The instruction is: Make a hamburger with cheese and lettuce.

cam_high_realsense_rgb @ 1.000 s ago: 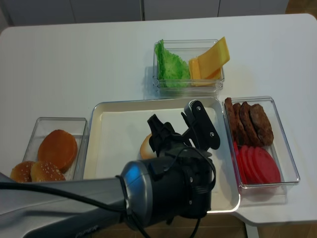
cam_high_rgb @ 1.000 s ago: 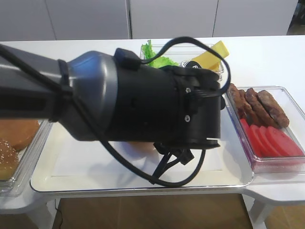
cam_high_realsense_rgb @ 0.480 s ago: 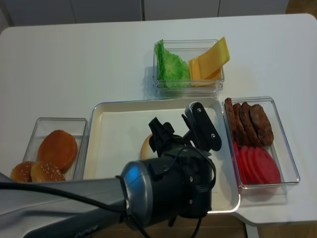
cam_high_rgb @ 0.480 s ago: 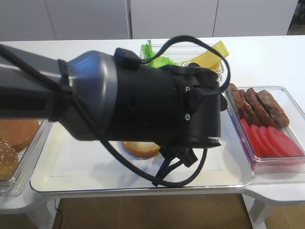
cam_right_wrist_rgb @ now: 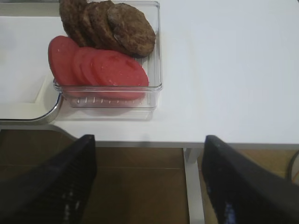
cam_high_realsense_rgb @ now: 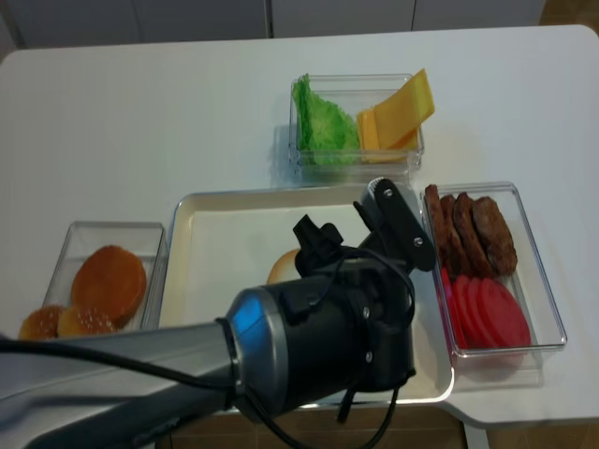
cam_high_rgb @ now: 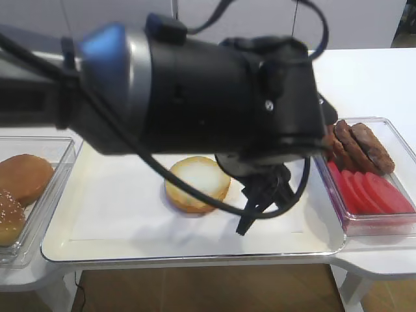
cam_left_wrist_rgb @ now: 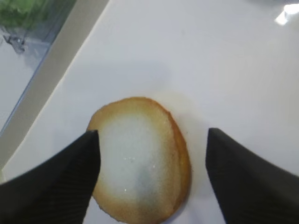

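The hamburger, a flat bun half (cam_left_wrist_rgb: 140, 172) with a pale cut face and a brown rim, lies alone on the white tray (cam_high_rgb: 97, 221); it also shows as a bun half (cam_high_rgb: 197, 184) under the big dark arm. My left gripper (cam_left_wrist_rgb: 152, 135) hangs open just above it, one finger on each side, touching nothing. The green lettuce (cam_high_realsense_rgb: 321, 117) and the yellow cheese (cam_high_realsense_rgb: 398, 112) share a clear box behind the tray. My right gripper (cam_right_wrist_rgb: 147, 140) is open and empty, out past the table's front edge.
A clear box to the right of the tray holds brown patties (cam_right_wrist_rgb: 117, 23) and red tomato slices (cam_right_wrist_rgb: 98, 67). Another clear box on the left holds domed buns (cam_high_realsense_rgb: 108, 281). The left arm's body (cam_high_rgb: 195, 84) hides the lettuce and cheese box in one high view.
The left gripper's jaws have spread wide and the arm has lifted up and to the right, so the bun half now lies partly uncovered on the tray.
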